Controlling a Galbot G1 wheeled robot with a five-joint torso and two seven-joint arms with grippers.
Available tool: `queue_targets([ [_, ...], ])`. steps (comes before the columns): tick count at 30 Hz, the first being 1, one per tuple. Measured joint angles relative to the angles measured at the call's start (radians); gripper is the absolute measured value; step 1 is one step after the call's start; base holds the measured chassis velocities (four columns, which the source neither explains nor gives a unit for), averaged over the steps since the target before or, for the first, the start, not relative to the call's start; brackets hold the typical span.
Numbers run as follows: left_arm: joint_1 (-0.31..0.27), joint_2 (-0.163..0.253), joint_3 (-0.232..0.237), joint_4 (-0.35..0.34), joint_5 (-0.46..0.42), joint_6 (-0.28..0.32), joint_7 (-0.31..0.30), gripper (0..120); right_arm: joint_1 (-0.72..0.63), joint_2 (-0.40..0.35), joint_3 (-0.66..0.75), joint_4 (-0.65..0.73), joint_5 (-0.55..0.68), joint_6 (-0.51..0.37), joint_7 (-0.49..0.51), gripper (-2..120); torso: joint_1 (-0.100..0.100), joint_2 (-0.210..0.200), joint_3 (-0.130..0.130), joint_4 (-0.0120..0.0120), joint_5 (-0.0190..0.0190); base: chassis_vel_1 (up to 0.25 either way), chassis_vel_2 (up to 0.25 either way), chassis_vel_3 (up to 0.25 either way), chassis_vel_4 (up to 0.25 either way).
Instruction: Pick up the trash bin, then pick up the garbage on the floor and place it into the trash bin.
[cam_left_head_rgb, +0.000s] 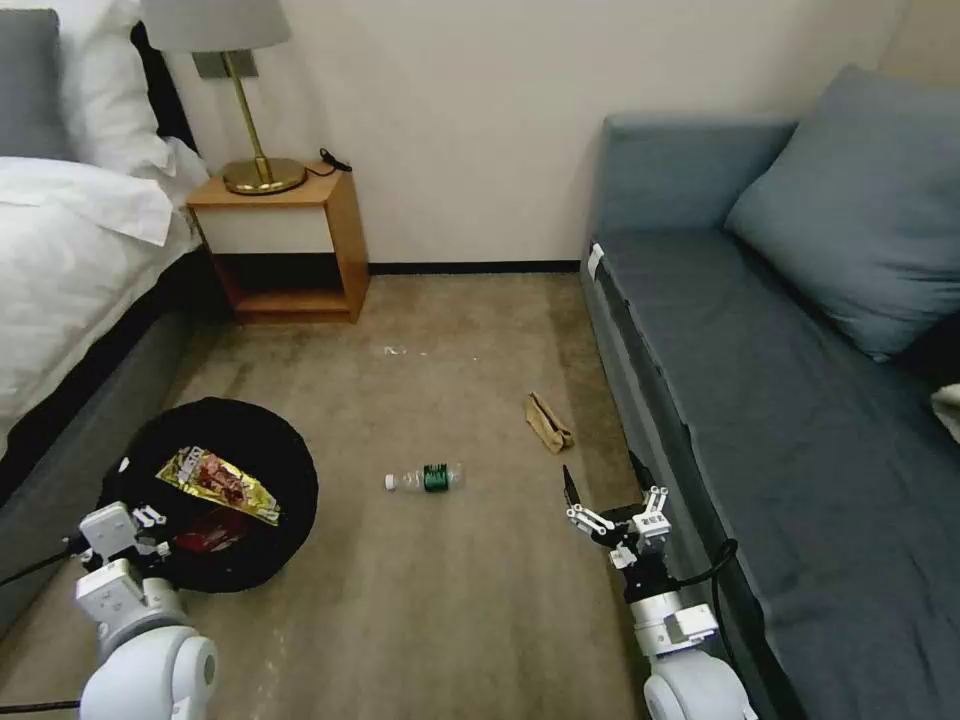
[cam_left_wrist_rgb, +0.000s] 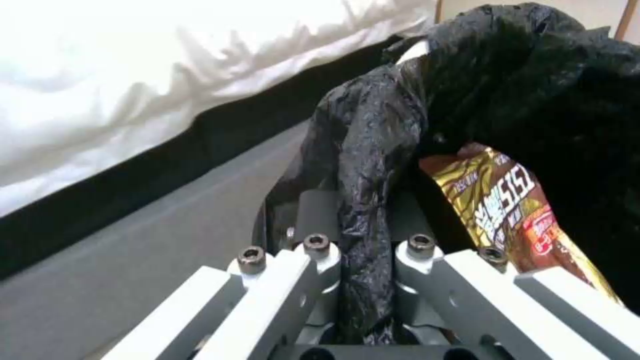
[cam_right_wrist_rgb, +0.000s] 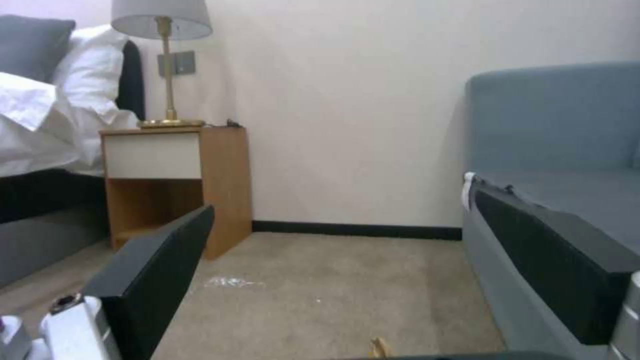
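The trash bin (cam_left_head_rgb: 262, 442), black-lined, sits low at my left beside the bed. Inside lie a gold-brown snack wrapper (cam_left_head_rgb: 215, 483) and a red packet (cam_left_head_rgb: 208, 531). My left gripper (cam_left_head_rgb: 140, 522) is shut on the bin's near rim; in the left wrist view the left gripper (cam_left_wrist_rgb: 363, 215) pinches the black bag (cam_left_wrist_rgb: 373, 150), with the wrapper (cam_left_wrist_rgb: 507, 200) just beyond. On the carpet lie a clear bottle with a green label (cam_left_head_rgb: 425, 478) and a brown paper scrap (cam_left_head_rgb: 548, 422). My right gripper (cam_left_head_rgb: 605, 492) hangs open just short of the scrap (cam_right_wrist_rgb: 380, 347), its black fingers (cam_right_wrist_rgb: 153, 280) spread wide.
The bed (cam_left_head_rgb: 70, 260) runs along the left, and a wooden bedside table (cam_left_head_rgb: 290, 240) with a brass lamp (cam_left_head_rgb: 255, 150) stands at the wall. A blue-grey sofa (cam_left_head_rgb: 780, 400) lines the right, close to my right arm. White crumbs (cam_left_head_rgb: 395, 350) dot the carpet.
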Motion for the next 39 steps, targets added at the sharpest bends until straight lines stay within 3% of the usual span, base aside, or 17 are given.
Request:
queue_targets([
  [19, -0.015, 0.011, 0.001, 0.017, -0.01, 0.0, 0.002, 5, 0.087, -0.028, -0.099, -0.022, -0.006, -0.066, 0.005, 100, 0.0, 0.0, 0.0, 0.0, 0.0001, -0.178, 0.177, 0.182, -0.181],
  [29, -0.015, 0.013, 0.006, 0.017, -0.009, 0.0, 0.004, 5, 0.289, -0.205, -0.323, -0.084, 0.11, -0.25, -0.065, 100, 0.0, 0.0, 0.0, 0.0001, -0.0001, -0.067, 0.069, 0.061, -0.067],
  [33, -0.01, 0.014, 0.004, 0.011, -0.006, 0.0, 0.004, 5, 0.482, -0.3, -0.528, -0.144, 0.188, -0.394, -0.134, 100, 0.0, 0.0, 0.0, -0.0001, -0.0001, 0.0, 0.0, 0.0, 0.0],
  [35, -0.01, 0.014, 0.004, 0.011, -0.006, 0.0, 0.004, 5, 0.499, -0.305, -0.545, -0.15, 0.194, -0.41, -0.145, 100, 0.0, 0.0, 0.0, -0.0003, 0.0, 0.0, 0.0, 0.0, 0.0],
  [36, -0.01, 0.014, 0.004, 0.01, -0.005, -0.001, 0.004, 5, 0.536, -0.315, -0.581, -0.16, 0.208, -0.441, -0.168, 100, 0.0, 0.0, 0.0, -0.0002, 0.0002, 0.0, 0.0, 0.0, 0.0],
  [38, -0.007, 0.01, 0.004, 0.005, 0.004, -0.002, 0.004, 5, 0.754, -0.344, -0.764, -0.222, 0.26, -0.611, -0.333, 100, 0.0, 0.0, 0.0, 0.0001, -0.0004, 0.0, 0.0, 0.0, 0.0],
  [39, -0.007, 0.01, 0.004, 0.005, 0.004, -0.002, 0.004, 5, 0.754, -0.344, -0.764, -0.222, 0.26, -0.611, -0.333, 100, 0.0, 0.0, 0.0, 0.0001, -0.0004, 0.0, 0.0, 0.0, 0.0],
])
